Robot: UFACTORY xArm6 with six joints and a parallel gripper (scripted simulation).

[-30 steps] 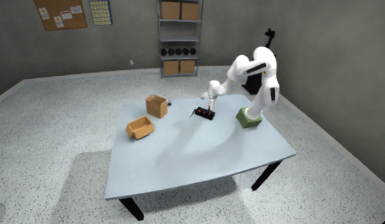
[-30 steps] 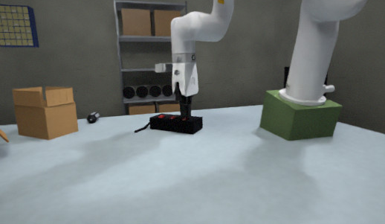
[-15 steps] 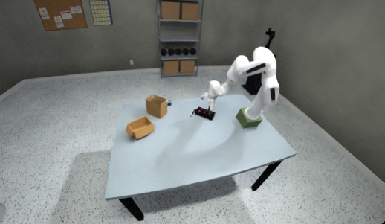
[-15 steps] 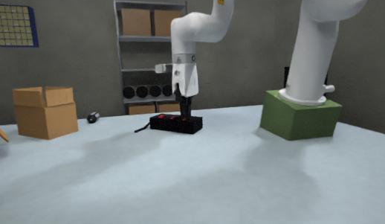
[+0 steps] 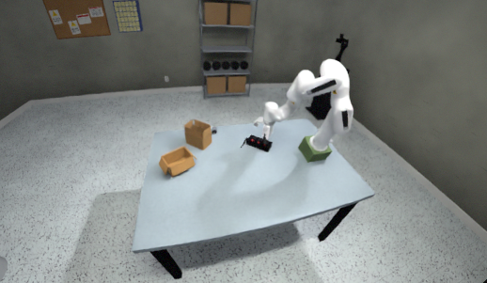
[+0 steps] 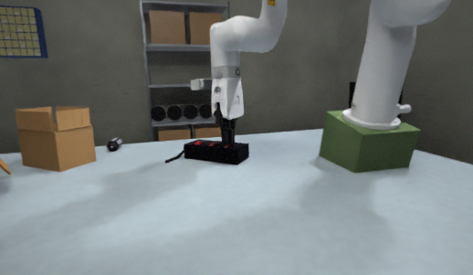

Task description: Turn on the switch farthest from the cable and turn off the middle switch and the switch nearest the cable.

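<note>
A grey-walled room holds a pale blue table (image 5: 197,223) on a speckled floor, with a shelf rack (image 5: 201,49) and a corkboard (image 5: 75,16) against the back wall.

The power strip (image 6: 216,152) lies flat on the table, switches facing up, toward the far edge and somewhat right of centre in the top view (image 5: 259,143). Its cable stub leaves the left end in the exterior view. Three red switches show on its upper face; which way each is rocked cannot be read.

The gripper (image 6: 227,140) points straight down, its fingers drawn fully together with nothing between them. The tips stand directly over the strip's right-hand part, the end away from the cable, at or touching the top face. The arm rises from a green base block (image 6: 356,154) near the table's far right corner.

Two cardboard boxes (image 5: 197,133) (image 5: 178,161) sit toward the far left corner, well apart from the strip.
</note>
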